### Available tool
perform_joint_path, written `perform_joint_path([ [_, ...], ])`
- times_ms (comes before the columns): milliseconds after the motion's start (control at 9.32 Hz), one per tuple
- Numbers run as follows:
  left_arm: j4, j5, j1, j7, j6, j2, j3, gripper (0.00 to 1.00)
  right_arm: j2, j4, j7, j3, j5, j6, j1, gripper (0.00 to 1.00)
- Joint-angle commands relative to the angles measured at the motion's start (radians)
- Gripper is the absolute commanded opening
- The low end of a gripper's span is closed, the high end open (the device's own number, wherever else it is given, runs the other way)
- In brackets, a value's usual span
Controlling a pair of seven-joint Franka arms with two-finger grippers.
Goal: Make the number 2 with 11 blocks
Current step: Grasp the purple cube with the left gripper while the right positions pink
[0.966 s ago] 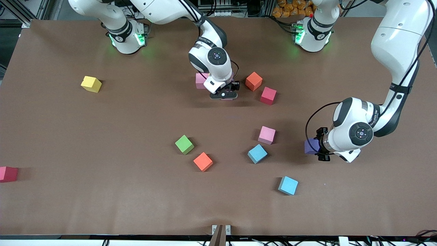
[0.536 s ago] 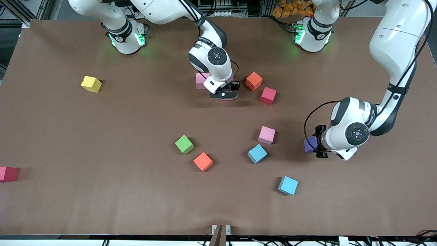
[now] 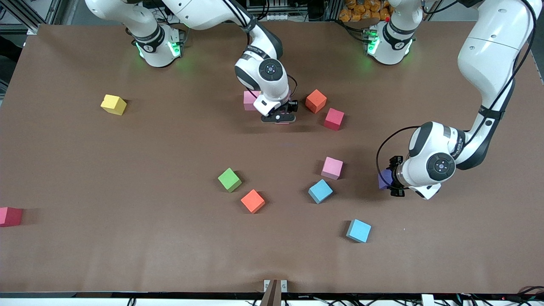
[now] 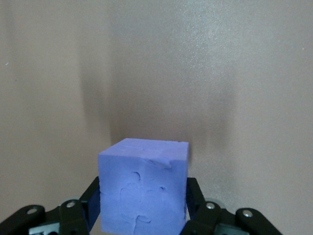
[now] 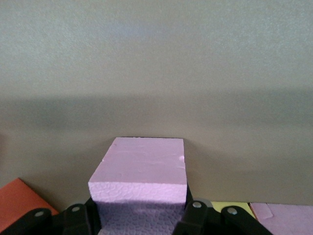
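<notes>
Left gripper point(image 3: 391, 182) clamped on purple block point(image 4: 143, 188) above table point(image 3: 127, 255); right gripper point(image 3: 279, 119) clamped on pink block point(image 5: 139, 188) beside orange block point(image 3: 315, 101).

Front cam: high, facing the robots, whole table point(image 3: 127, 255). Wrist cams: close, looking past own fingers; each held cube barely shows in front view.

I see the right arm reaching from its base toward the table's middle, wrist bent down, its right gripper point(image 3: 279, 119) low over the table with fingers point(image 5: 195, 215) clamped on a pink cube point(image 5: 141, 188). The left arm arcs high from its base (elbow well up), forearm dropping to a wrist pointing down; my left gripper point(image 3: 393, 182) has its fingers point(image 4: 198, 205) pinching a purple cube point(image 4: 143, 188).
</notes>
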Motion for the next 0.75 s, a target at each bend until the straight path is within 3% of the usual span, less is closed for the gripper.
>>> perform_joint_path([
  [0,-0.003,0.040,0.015,-0.016,0.022,0.008,-0.003,0.05,0.006,-0.027,0.018,0.001,-0.011,-0.014,0.011,0.00],
  [107,-0.003,0.040,0.015,-0.014,0.022,0.008,-0.003,0.00,0.008,-0.025,0.018,0.001,-0.009,-0.010,0.011,0.00],
  [429,-0.002,0.088,0.008,0.003,0.022,0.007,-0.004,0.00,0.011,-0.025,0.011,-0.001,-0.008,-0.002,0.011,0.00],
  [536,0.001,0.094,0.002,0.065,0.022,0.000,-0.009,0.00,0.012,-0.022,0.007,0.001,-0.008,0.004,0.011,0.22],
  [644,0.003,0.094,0.000,0.151,0.019,-0.007,-0.016,0.00,0.011,-0.022,0.005,-0.001,-0.009,0.015,0.011,0.99],
])
